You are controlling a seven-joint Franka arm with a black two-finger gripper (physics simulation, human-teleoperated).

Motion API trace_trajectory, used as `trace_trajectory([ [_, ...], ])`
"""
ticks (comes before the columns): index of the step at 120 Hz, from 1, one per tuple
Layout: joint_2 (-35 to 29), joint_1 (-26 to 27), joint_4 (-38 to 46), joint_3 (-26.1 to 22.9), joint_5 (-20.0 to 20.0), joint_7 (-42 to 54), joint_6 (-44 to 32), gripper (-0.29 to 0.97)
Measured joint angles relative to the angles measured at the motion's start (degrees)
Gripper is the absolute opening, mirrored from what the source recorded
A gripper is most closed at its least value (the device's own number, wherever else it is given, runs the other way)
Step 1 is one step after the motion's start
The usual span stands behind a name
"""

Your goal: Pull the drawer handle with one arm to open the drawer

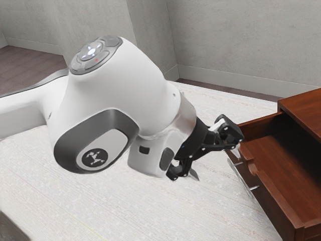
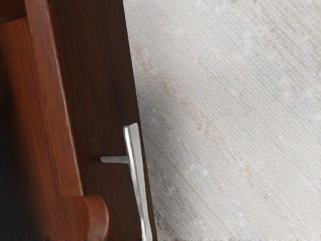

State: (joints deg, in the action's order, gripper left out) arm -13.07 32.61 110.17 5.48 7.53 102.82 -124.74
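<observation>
While claw (image 1: 215, 154) gapes beside handle (image 1: 241, 174), drawer (image 1: 266, 178) stands pulled out.

One robot arm (image 1: 115, 100) filled the frame's left and carried one black gripper (image 1: 208, 150); at the right edge stood one wooden cabinet (image 1: 306, 108) with one drawer (image 1: 281, 170) and one silver handle (image 1: 239, 175), over one pale carpet (image 1: 75, 201).
</observation>
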Motion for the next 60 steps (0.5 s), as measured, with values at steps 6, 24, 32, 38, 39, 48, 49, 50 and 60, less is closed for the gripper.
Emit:
trace_trajectory([
  [6,1.94,-0.19,-3.54,-0.01,0.01,-0.88,2.39,0.68],
  [24,6.11,-1.16,-13.47,0.50,0.06,-4.99,10.93,0.68],
  [32,6.66,-3.46,-15.38,0.62,0.13,-7.53,14.93,0.68],
  [38,6.83,-5.62,-15.92,0.65,0.93,-9.93,17.52,0.68],
  [39,6.84,-5.94,-15.98,0.65,1.10,-10.38,17.94,0.68],
  [48,6.76,-9.27,-16.27,0.71,2.20,-14.80,21.50,0.68],
  [49,6.74,-9.71,-16.28,0.71,2.28,-15.32,21.87,0.68],
  [50,6.72,-10.16,-16.30,0.72,2.37,-15.84,22.23,0.68],
  [60,6.45,-14.66,-16.35,0.81,2.94,-20.67,25.16,0.68],
])
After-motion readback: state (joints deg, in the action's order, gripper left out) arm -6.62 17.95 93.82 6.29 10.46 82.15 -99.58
